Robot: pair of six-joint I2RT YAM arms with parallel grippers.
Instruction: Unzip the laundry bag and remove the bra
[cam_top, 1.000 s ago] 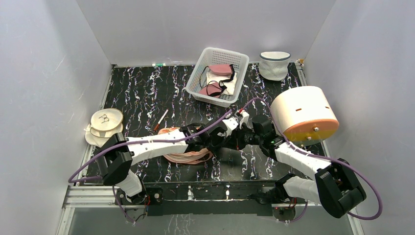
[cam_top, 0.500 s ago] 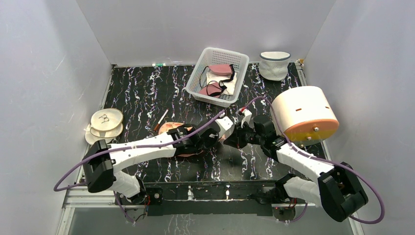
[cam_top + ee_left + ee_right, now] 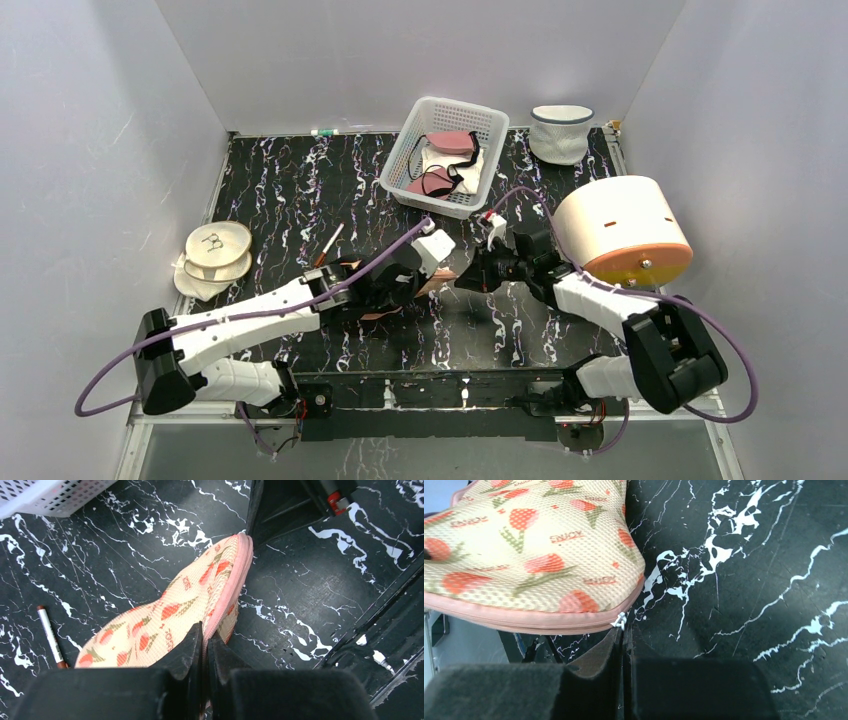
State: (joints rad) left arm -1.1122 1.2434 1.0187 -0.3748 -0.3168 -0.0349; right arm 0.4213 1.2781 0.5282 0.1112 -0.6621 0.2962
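Observation:
The laundry bag (image 3: pixel 165 615) is a peach pouch with red-green marks and salmon zip trim. It lies zipped near the table's middle (image 3: pixel 441 284), between my two grippers. My left gripper (image 3: pixel 205 632) is shut on the bag's zip-trim edge, with the pouch stretching away from its fingertips. At the pouch's pointed end, my right gripper (image 3: pixel 623 630) is shut on the small white zip pull (image 3: pixel 620 621), the bag (image 3: pixel 524 560) rising to its upper left. In the top view the left gripper (image 3: pixel 432 284) and right gripper (image 3: pixel 468 281) nearly face each other. The bra is in view.
A white basket (image 3: pixel 400 170) at the back holds a pink bra with black straps and white cloth. A white mesh tub (image 3: pixel 560 133) stands back right. A large cream drum (image 3: pixel 620 232) crowds the right arm. A cream round case (image 3: pixel 213 250) sits left, a pen (image 3: pixel 330 243) near the bag.
My left gripper has closed on the bag's edge and moved up. The bag has risen with it. The right gripper has drawn back slightly toward the basket.

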